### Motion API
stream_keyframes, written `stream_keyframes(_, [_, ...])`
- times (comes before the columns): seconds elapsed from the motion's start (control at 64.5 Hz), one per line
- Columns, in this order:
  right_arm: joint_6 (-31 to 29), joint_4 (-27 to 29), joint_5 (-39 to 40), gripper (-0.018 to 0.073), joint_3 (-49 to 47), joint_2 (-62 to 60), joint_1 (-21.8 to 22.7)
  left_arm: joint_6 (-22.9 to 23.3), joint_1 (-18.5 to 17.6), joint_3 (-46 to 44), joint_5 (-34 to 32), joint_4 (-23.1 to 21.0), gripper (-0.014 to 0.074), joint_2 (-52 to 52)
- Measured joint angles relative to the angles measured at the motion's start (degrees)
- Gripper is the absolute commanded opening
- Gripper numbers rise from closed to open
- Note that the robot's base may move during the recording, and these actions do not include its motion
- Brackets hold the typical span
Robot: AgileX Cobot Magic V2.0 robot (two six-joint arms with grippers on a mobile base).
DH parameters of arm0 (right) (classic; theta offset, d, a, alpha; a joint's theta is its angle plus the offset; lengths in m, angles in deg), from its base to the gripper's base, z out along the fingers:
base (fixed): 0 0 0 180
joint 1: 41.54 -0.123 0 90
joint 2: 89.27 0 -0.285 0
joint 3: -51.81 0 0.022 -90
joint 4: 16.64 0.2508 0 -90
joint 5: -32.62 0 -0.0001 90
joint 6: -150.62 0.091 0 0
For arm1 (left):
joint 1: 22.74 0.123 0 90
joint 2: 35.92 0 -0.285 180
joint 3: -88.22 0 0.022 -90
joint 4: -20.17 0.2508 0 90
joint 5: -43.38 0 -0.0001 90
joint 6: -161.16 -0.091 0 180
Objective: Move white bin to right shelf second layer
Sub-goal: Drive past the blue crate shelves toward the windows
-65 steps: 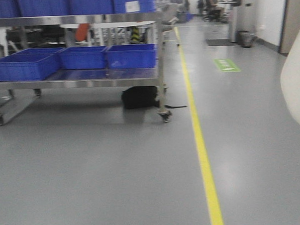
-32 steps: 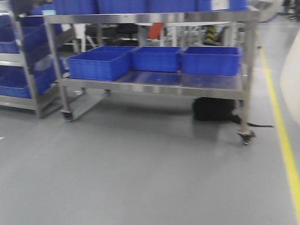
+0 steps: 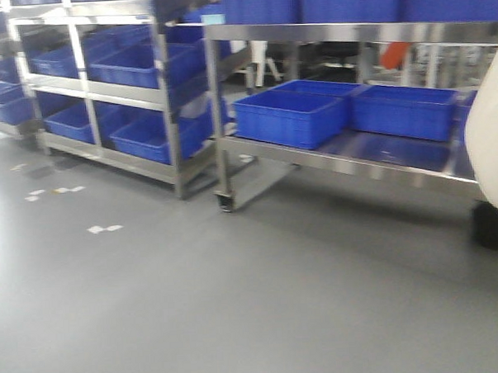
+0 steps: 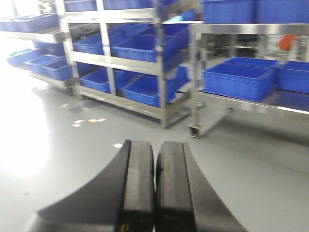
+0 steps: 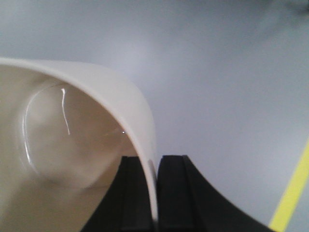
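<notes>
Your right gripper (image 5: 155, 193) is clamped on the wall of the smooth cream-white plastic bin (image 5: 72, 140) — one black finger inside the mouth, one outside, rim pinched between them. The bin hangs above the grey floor (image 5: 217, 72) with its open mouth facing the wrist camera, and in the front view it's just a pale curve at the right edge. Your left gripper (image 4: 155, 188) has its jaws pressed together on nothing. Ahead — a wheeled steel cart (image 3: 339, 163) carrying blue rectangular plastic crates (image 3: 291, 117), with a taller steel rack (image 3: 167, 116) of more blue crates to its left.
</notes>
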Motion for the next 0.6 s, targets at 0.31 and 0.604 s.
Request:
stream_keyframes(0.31, [0.00,-0.08,0.00,0.0077,0.00,0.00,0.00,0.00,0.00,0.00,0.00,0.00,0.0085,0.00])
stream_keyframes(0.604, [0.00,-0.08,0.00,0.0077,0.00,0.00,0.00,0.00,0.00,0.00,0.00,0.00,0.0085,0.00])
